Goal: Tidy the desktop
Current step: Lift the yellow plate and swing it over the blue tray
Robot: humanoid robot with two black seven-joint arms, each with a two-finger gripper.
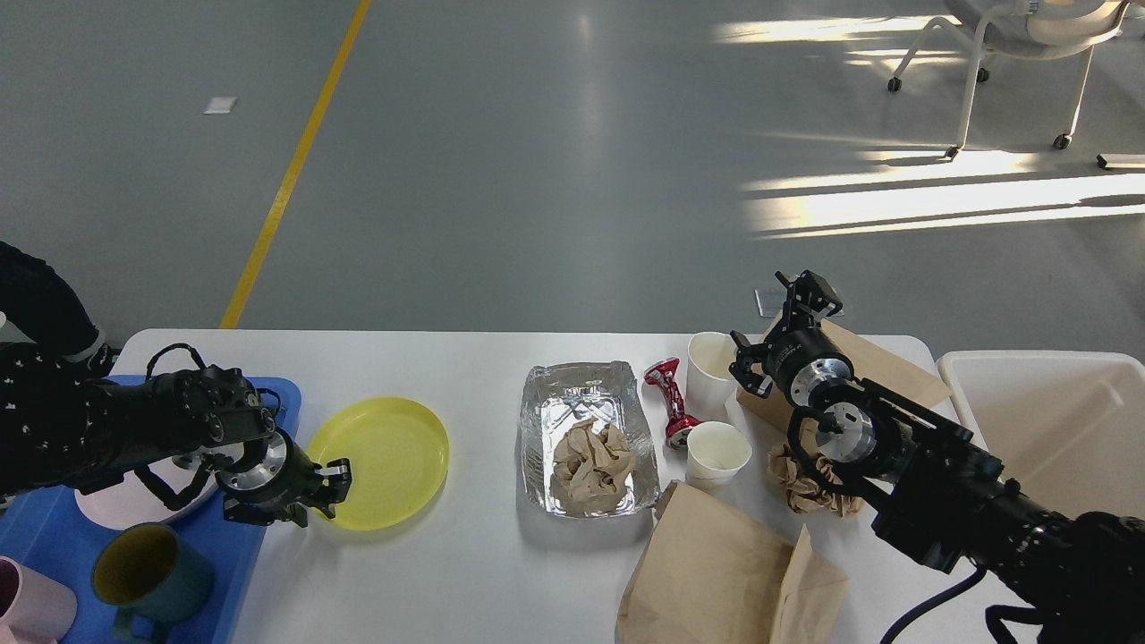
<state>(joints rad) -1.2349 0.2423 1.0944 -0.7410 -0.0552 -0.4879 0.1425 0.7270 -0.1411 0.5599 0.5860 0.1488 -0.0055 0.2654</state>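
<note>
The white desktop [465,572] holds litter and dishes. A yellow plate [385,461] lies at the left. My left gripper [327,490] is at the plate's left rim, its fingers apart, one over the rim; I cannot tell if they touch it. A foil tray [546,402] holds crumpled brown paper [590,461]. A crushed red can [671,402] lies beside two white paper cups, one further back [708,376] and one nearer [717,452]. My right gripper [745,365] is open, right beside the back cup.
A blue tray [54,546] at the left holds a white dish [116,505], a teal mug [148,563] and a pink mug [27,608]. Brown paper bags lie at the front [725,572] and the back right [881,362]. A paper ball [805,492] lies near an off-white bin [1055,420].
</note>
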